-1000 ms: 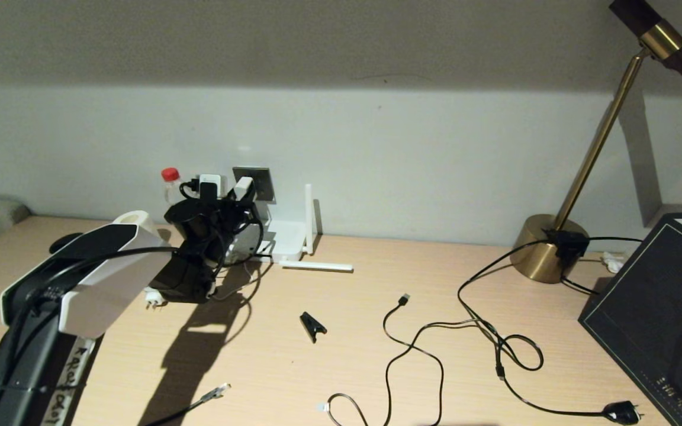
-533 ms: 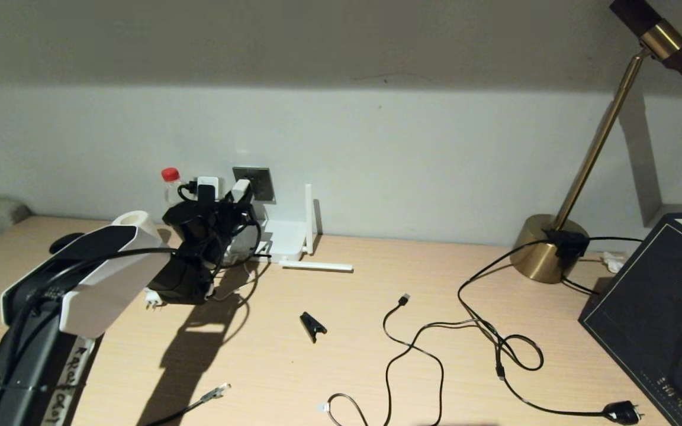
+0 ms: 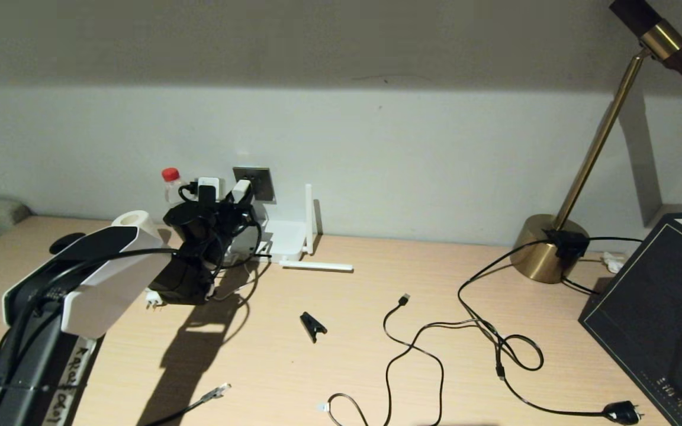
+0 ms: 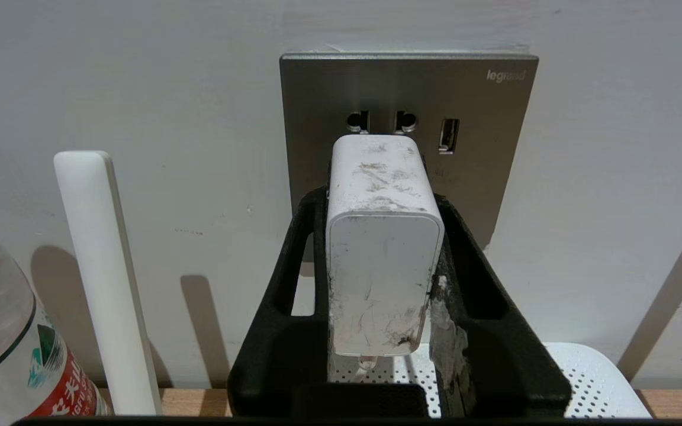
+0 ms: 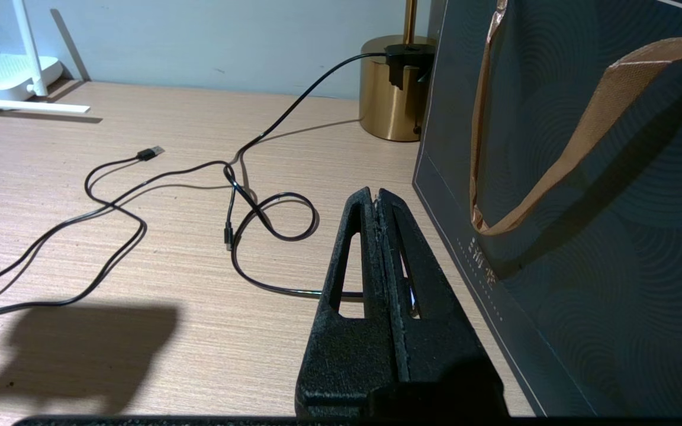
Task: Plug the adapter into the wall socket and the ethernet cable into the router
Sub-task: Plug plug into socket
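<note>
My left gripper [image 4: 379,198] is shut on the white adapter [image 4: 383,260], holding it end-on against the grey wall socket [image 4: 483,100] just below its two round holes. In the head view the adapter [image 3: 241,188] meets the socket plate [image 3: 258,180] at the back left of the table. The white router [image 3: 288,238] lies right below, with one antenna upright and one flat on the table. The ethernet cable [image 3: 216,391], with its clear connector, lies loose near the front edge. My right gripper [image 5: 376,194] hangs shut and empty above the table beside a dark bag.
A red-capped bottle [image 3: 170,180] stands left of the socket. A black clip [image 3: 312,326], a USB-tipped cable [image 3: 403,300] and a cable with a power plug [image 3: 622,412] lie on the table. A brass lamp base [image 3: 545,251] and dark gift bag [image 3: 655,296] stand at right.
My left gripper, with the adapter in it, has stayed in place at the socket plate. Everything else is still.
</note>
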You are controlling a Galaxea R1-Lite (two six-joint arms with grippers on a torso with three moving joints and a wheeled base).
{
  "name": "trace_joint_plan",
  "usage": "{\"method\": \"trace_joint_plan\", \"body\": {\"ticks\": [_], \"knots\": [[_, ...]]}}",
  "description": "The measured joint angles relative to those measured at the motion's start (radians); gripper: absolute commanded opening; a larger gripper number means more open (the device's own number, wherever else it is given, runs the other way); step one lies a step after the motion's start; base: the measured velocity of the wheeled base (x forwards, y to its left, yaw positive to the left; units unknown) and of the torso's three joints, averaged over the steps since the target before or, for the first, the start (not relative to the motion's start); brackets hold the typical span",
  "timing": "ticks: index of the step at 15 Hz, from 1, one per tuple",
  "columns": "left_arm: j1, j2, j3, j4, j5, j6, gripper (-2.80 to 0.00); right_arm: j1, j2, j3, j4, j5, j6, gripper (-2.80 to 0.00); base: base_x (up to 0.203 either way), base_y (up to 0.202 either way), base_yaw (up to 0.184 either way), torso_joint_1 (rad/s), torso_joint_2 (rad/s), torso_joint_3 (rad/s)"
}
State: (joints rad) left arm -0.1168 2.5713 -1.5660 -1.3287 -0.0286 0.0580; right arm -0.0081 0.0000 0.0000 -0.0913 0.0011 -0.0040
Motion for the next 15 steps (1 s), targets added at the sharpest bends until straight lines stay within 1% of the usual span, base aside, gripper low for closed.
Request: {"method": "trace_joint_plan", "body": {"ticks": [15], "knots": [[-0.012, -0.006, -0.008, 0.005, 0.000, 0.000, -2.80, 0.000, 0.000, 0.000, 0.000, 0.001, 0.000, -2.80, 0.000, 0.000, 0.000, 0.000, 0.00, 0.000]]}}
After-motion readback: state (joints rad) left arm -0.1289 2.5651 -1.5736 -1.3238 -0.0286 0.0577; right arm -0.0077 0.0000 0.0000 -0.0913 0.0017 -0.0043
